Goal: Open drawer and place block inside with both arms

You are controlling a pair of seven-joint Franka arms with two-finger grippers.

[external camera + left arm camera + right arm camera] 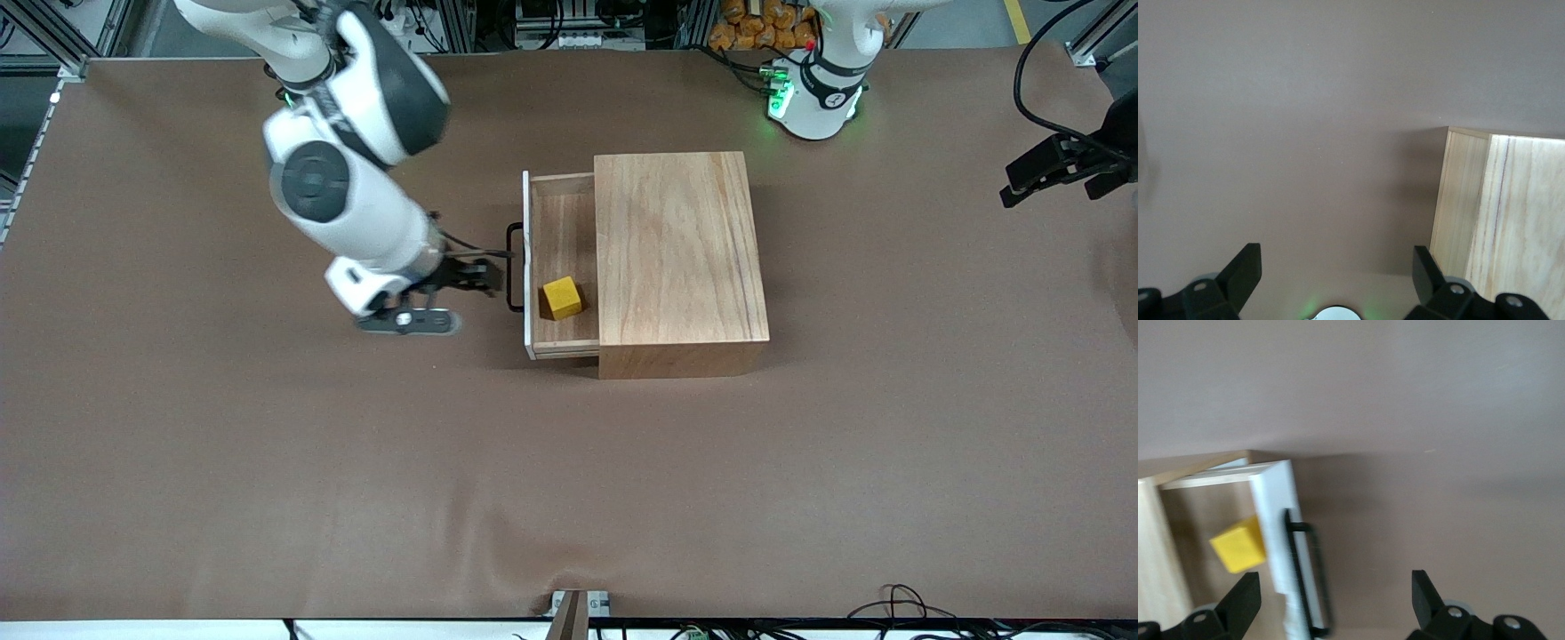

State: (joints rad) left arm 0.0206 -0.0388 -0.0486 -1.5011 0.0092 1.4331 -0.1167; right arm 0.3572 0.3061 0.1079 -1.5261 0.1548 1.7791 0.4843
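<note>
Wood: a large plain wooden box (680, 249) sits mid-table on a brown cloth-covered table (267, 462), about 7 o'clock from the left arm's green-lit base (813, 102).
Drawer: the drawer (562, 267) is pulled partly out of the box toward the right arm's end of the table; its white-edged front panel (528, 267) carries a thin black wire handle (514, 267).
Block: the yellow block (562, 298) lies inside the open drawer tray, in the part nearer the front camera, just beside the front panel.
Right gripper: the right gripper (480, 276) hangs well above the handle's height, at the handle's 9 o'clock in the front view; its fingers (1238, 607) are spread apart and hold nothing.
Left gripper: the left gripper (1062, 169) waits well apart from the box at the left arm's end of the table, about 3 o'clock from the box; its fingers (1238, 277) are spread apart and empty.
Key relation: the handle's long axis runs 12 to 6 o'clock in the front view, and the drawer slides along 9 to 3 o'clock; the right gripper is far the nearer one.
Judgement: with the block already in the tray, the task looks essentially done; a push toward 3 o'clock would shut the drawer if that is wanted.
</note>
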